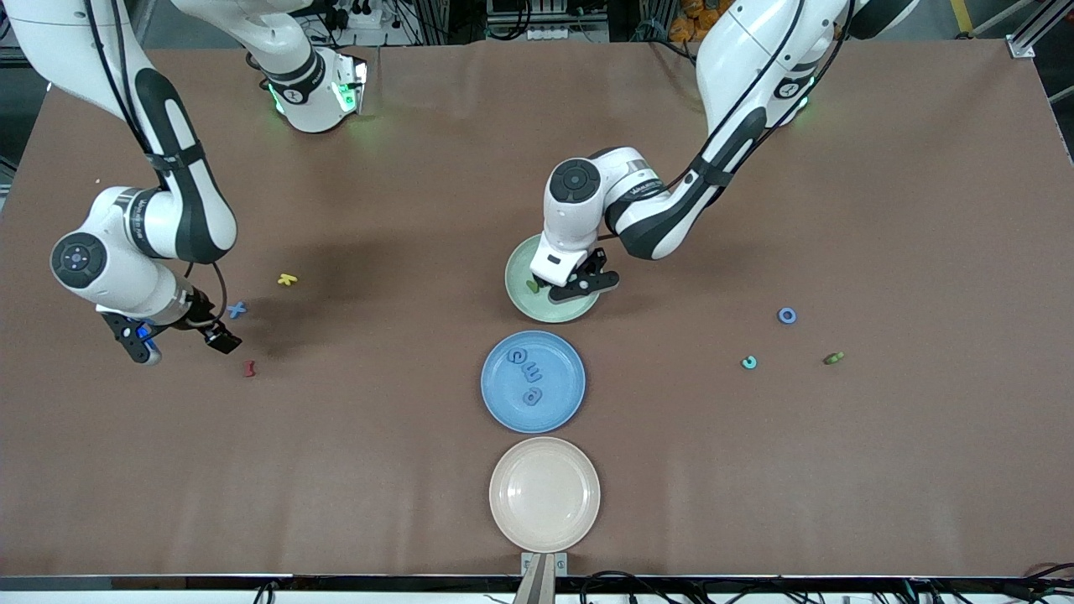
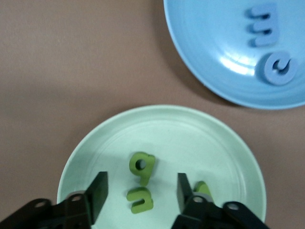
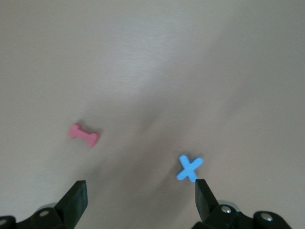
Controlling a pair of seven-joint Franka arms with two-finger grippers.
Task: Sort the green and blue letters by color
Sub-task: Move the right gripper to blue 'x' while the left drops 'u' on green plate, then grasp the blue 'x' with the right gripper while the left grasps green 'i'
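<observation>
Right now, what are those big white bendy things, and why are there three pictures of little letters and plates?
Those are two robot arms sorting foam letters by color. One picture is taken from high above the table; the other two come from small cameras on each arm's wrist.

The left gripper hangs open over the green plate, where green letters already lie. It holds nothing. The blue plate beside it has blue letters on it. A cream plate sits nearest the high camera.

The right gripper is open too, over bare table near a blue X and a dark red letter. A yellow letter lies close by, and a few more pieces wait at the left arm's end.
</observation>
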